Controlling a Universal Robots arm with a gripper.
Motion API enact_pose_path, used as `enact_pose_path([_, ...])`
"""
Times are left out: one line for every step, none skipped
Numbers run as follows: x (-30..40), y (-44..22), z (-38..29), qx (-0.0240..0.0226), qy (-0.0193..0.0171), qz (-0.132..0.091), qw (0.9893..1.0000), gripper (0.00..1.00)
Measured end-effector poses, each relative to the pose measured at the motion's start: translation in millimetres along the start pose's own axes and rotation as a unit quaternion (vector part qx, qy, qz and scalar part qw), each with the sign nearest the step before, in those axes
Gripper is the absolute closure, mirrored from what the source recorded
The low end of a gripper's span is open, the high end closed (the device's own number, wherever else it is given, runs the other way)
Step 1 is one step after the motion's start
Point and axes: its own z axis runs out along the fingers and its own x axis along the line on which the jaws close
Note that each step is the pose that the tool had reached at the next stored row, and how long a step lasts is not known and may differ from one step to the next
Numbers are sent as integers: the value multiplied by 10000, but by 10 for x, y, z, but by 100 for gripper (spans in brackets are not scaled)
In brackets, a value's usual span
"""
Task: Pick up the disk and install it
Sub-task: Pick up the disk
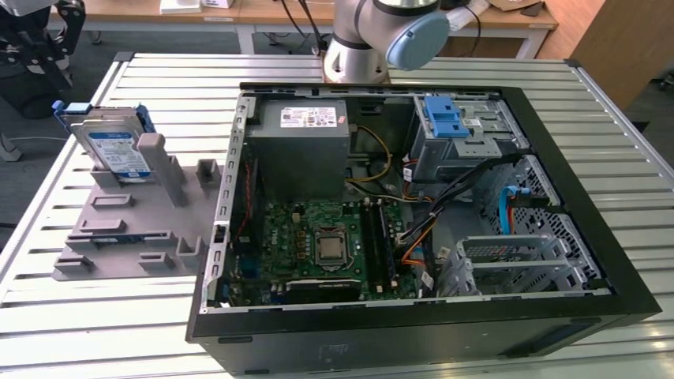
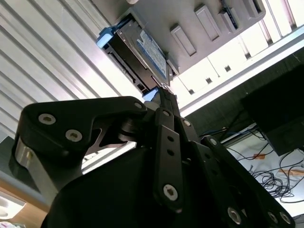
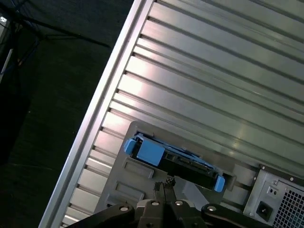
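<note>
**Gripper poised over the racked disk, nothing held**

The disk (image 1: 114, 150) stands on edge in the grey holder (image 1: 126, 237) on the slatted table (image 1: 95, 332). It is at the exterior view's left of the open case (image 1: 421, 316), and apart from it. A blue frame runs round its upper edges.

In the first wrist view you look down on the top edge of the disk (image 3: 176, 160), with the gripper (image 3: 164, 184) above it and not touching. In the second wrist view the gripper (image 2: 160, 95) points at that same edge. As far as both wrist views show, the jaws are drawn together tip to tip and have hold of nothing.

Hazards, as judged from this pose:
- **Closed tips.** If they come down as they are, they would land on the top edge rather than straddle it. That could jam the disk deeper into its slot or rock the holder.
- **Plastic frame.** If you grip the frame alone, it may flex and let the metal body slip or twist.
- **Post.** The holder's post (image 1: 153, 154) stands just beside the disk, and a finger spread toward it may catch there.
- **Tilted pull.** This is likely to bind the disk in its slot and drag the holder along the table.
- **Cables.** Inside the case, loose cables (image 1: 463, 193) lie near the empty cage (image 1: 516, 257) and could snag a carried disk.
</note>
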Motion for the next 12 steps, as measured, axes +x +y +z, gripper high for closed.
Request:
enact_pose_path([0,0,0,-1,1,-29,10000,89])
enact_pose_path([0,0,0,-1,2,-58,10000,89])
enact_pose_path([0,0,0,-2,4,-86,10000,89])
enact_pose_path([0,0,0,-3,5,-116,9999,89])
enact_pose_path([0,0,0,-4,6,-145,9999,89])
enact_pose_path([0,0,0,-4,8,-176,9998,89])
enact_pose_path([0,0,0,-5,9,-206,9998,89])
enact_pose_path([0,0,0,-6,11,-235,9997,89])
enact_pose_path([0,0,0,-6,12,-263,9997,89])
enact_pose_path([0,0,0,-7,13,-292,9996,89])
enact_pose_path([0,0,0,-8,14,-322,9995,89])
enact_pose_path([0,0,0,-9,15,-352,9994,89])
